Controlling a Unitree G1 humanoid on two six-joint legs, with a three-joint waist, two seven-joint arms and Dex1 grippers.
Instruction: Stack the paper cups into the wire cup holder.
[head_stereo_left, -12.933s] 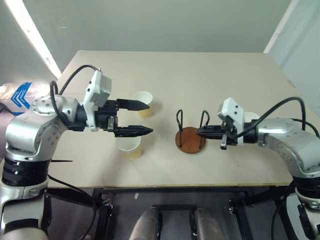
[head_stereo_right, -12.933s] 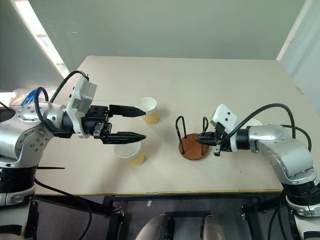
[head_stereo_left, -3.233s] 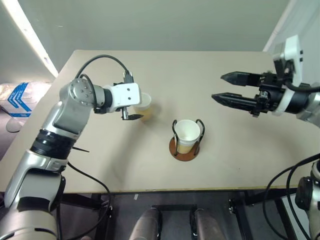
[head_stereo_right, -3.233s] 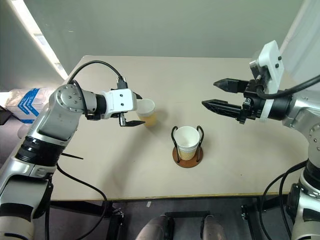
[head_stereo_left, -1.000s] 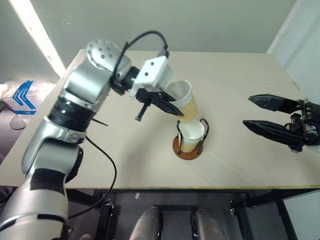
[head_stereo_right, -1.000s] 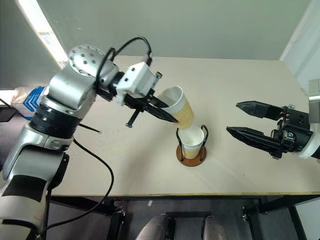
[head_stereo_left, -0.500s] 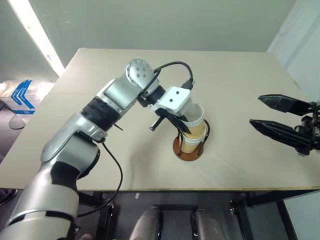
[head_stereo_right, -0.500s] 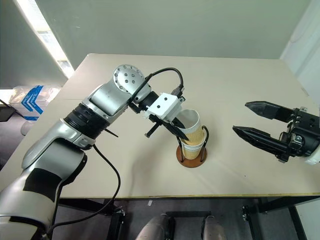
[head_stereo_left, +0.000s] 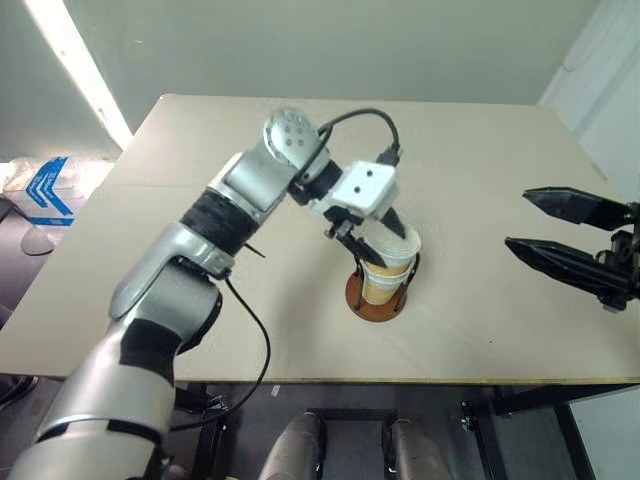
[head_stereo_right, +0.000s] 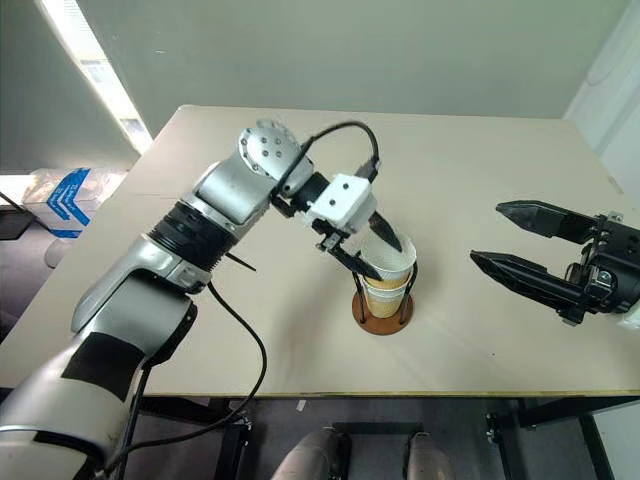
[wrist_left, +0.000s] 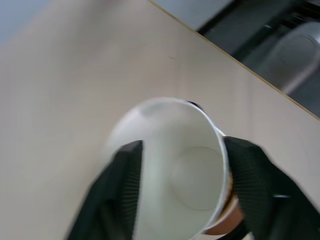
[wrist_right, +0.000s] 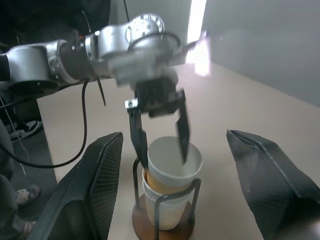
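The wire cup holder (head_stereo_left: 372, 303) stands mid-table, with its black loops around a stack of paper cups (head_stereo_left: 388, 272). The top cup (wrist_right: 175, 161) sits nested in the one beneath it, white inside and tan on the outside. My left gripper (head_stereo_left: 388, 248) reaches down over that top cup. Its fingers (wrist_right: 137, 134) are spread open on either side of the rim, as the left wrist view also shows around the cup (wrist_left: 185, 170). My right gripper (head_stereo_left: 518, 218) hovers open and empty to the right of the holder, well apart from it.
The beige table (head_stereo_left: 200, 300) has its front edge close below the holder. A blue-and-white bag (head_stereo_left: 45, 180) lies on the floor off the table's left side.
The paper cups have gone from standing apart on the table to stacked in the holder. My left gripper's jaws have drawn closer together. My right gripper has risen and opened.
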